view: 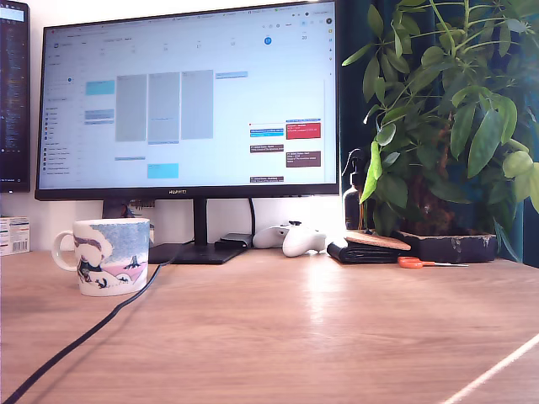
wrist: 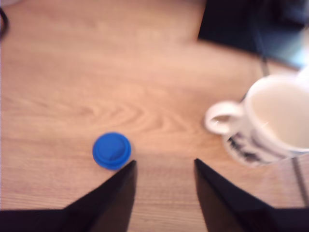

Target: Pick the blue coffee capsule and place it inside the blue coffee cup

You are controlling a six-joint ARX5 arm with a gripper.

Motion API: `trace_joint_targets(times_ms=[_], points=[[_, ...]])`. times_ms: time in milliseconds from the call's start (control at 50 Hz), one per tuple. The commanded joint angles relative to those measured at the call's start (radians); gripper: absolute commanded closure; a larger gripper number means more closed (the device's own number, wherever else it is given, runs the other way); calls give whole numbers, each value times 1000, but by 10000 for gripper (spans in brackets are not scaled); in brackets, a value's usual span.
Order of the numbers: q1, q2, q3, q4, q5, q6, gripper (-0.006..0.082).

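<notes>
Blue coffee capsule (wrist: 111, 151) lies on desk below the spread, empty tool (wrist: 165, 166).

Gripper (wrist: 165, 166) fingers (wrist: 118, 193) apart, nothing between.

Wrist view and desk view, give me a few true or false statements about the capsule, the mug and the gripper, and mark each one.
1. The blue coffee capsule lies on the wooden desk, outside the mug. True.
2. The gripper is shut on the capsule. False: its jaws are open with nothing between them, the capsule on the desk well below the fingertips.
3. The blue coffee cup lies on its side. False: it stands upright.
4. The cup looks empty inside. True.
5. The monitor is switched off. False: it shows a calendar.
</notes>
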Motion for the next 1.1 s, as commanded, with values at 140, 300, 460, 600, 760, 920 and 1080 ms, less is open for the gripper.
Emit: trace_joint_targets(times_ms=[140, 300, 460, 600, 760, 920, 1080], points=[[36, 172, 86, -19, -16, 34, 33], [77, 228, 122, -22, -32, 53, 33], [112, 276, 127, -13, -5, 65, 33], [132, 346, 127, 13, 33, 79, 34], [134, 401, 129, 66, 66, 86, 34], [134, 452, 139, 83, 66, 87, 39], [134, 475, 142, 71, 66, 88, 129]])
